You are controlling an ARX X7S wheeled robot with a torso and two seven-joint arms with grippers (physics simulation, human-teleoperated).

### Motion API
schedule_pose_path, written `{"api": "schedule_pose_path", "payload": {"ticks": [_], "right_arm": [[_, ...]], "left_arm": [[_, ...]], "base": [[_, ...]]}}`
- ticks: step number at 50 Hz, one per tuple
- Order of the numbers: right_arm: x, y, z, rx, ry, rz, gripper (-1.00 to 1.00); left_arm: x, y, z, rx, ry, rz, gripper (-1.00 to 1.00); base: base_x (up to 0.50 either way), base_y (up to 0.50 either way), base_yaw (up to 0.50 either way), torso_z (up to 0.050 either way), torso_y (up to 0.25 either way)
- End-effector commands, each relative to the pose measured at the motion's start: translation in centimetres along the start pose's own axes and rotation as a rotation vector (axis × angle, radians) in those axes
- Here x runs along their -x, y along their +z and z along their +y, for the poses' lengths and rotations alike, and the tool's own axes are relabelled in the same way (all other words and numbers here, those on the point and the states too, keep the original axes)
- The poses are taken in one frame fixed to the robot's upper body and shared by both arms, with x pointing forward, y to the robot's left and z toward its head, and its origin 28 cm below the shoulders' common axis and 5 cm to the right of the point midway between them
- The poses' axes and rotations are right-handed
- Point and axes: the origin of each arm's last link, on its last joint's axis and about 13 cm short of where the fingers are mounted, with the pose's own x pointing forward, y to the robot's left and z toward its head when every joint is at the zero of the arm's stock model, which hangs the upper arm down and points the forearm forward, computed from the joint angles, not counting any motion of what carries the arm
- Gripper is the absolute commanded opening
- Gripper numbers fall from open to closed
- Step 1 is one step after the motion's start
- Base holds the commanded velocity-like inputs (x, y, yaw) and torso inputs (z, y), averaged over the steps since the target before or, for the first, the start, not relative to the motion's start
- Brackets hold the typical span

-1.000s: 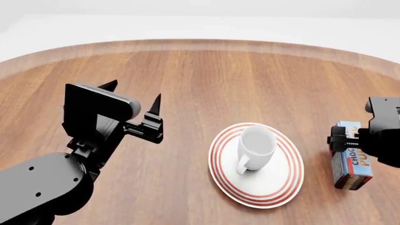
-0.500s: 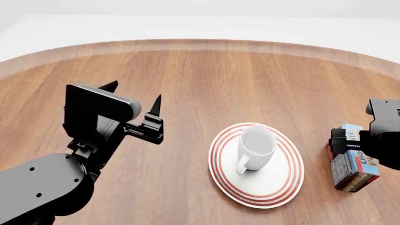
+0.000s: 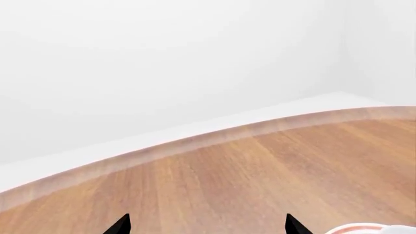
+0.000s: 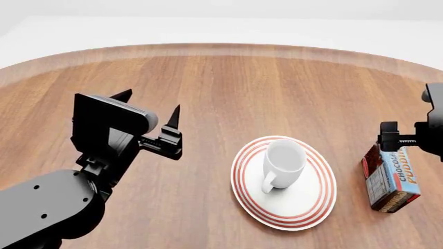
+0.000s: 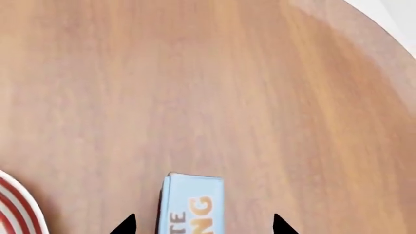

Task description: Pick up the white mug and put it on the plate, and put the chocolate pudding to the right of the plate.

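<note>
White mug (image 4: 285,162) upright on plate (image 4: 312,205); chocolate pudding (image 4: 391,179) seemingly flat beside.

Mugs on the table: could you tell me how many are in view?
1. The white mug stands upright on the plate, handle toward the robot. The arms hide little of the table, so another mug is unlikely.

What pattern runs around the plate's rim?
Concentric red rings on the white plate, clearest in the head view.

Simulated tabletop setup, not a real room: round-cornered wooden table (image 4: 229,78) with blank white walls (image 3: 162,63) and featureless rendering.
</note>
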Motion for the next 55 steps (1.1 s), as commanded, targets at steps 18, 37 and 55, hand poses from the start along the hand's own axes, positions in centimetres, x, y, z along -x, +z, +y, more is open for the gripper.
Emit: {"api": "schedule_pose_path", "payload": {"ticks": [18,37,55], "right_arm": [[8.0,8.4,0.0,0.146,0.047,-0.417,1.00],[14.3,7.5,0.4,0.198,0.037,-0.746,1.00],[19.9,1.5,5.2,0.097,0.060,-1.176,1.00]], "left_arm": [[-0.2,0.5,-0.3,-0.012,-0.031,-0.025,1.00],[-0.1,0.4,-0.3,-0.015,-0.019,-0.026,1.00],[2.0,1.8,-0.6,-0.065,0.085,-0.123,1.00]], "base": [[0.00,0.00,0.00,0.000,0.000],[0.00,0.00,0.00,0.000,0.000],[0.00,0.00,0.00,0.000,0.000]]}}
